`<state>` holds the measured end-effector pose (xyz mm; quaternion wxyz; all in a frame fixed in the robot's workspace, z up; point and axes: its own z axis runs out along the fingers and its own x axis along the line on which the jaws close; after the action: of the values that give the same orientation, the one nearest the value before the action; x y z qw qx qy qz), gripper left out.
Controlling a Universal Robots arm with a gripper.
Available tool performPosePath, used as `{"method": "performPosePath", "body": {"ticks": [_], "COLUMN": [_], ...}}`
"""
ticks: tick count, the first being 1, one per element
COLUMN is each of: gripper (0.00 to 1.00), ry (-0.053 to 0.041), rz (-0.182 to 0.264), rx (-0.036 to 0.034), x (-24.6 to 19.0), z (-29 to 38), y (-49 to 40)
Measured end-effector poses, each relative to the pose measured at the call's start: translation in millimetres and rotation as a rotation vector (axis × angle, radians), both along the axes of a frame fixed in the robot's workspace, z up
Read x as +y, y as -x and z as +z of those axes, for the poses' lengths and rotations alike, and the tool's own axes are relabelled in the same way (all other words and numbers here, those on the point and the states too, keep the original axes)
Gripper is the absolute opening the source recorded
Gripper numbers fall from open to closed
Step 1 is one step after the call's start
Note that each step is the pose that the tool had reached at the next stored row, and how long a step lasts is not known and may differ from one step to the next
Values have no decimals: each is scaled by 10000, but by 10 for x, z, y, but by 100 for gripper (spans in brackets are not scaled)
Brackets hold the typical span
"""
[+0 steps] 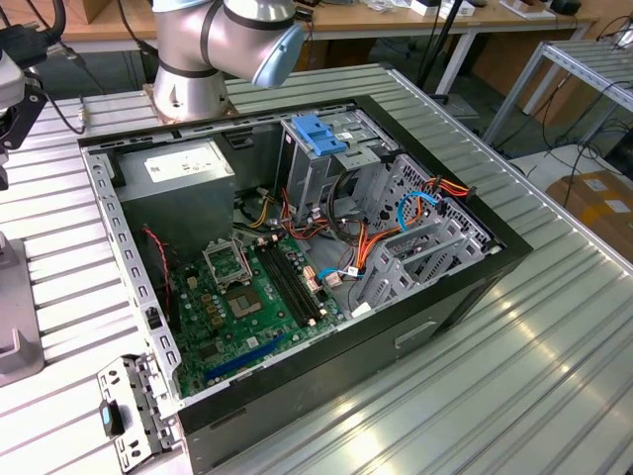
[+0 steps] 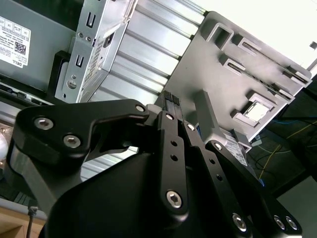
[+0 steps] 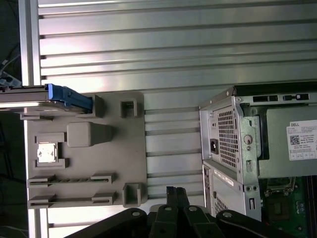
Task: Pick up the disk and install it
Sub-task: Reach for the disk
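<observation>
Ribbed aluminium bench (image 3: 163, 54) runs under everything; nearest, my claw (image 3: 176, 191) is clenched on nothing, tips together just beside the grey holder plate (image 3: 84, 163); the open computer case (image 3: 233, 144) sits near that plate; at the plate's far corner the disk (image 3: 59, 95) stands on edge in a slot; I judge it stiff, dense, smooth-faced and shock-shy, best pinched across its flat faces mid-length, not by the blue frame.

In the first wrist view the disk (image 3: 67, 95) is cut off by the picture's edge, so little beyond its blue end is seen. The gripper (image 3: 176, 190) and the computer case (image 3: 233, 148) are likewise cropped there. In the exterior view the arm (image 1: 198, 49) is cut off above its lower joints.
</observation>
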<state>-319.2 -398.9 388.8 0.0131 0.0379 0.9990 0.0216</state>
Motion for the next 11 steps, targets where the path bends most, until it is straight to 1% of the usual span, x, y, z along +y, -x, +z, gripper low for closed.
{"method": "performPosePath", "body": {"ticks": [11], "gripper": [10], "ry": [1], "rz": [-1], "rx": [0], "x": [0], "z": [-3], "y": [25]}}
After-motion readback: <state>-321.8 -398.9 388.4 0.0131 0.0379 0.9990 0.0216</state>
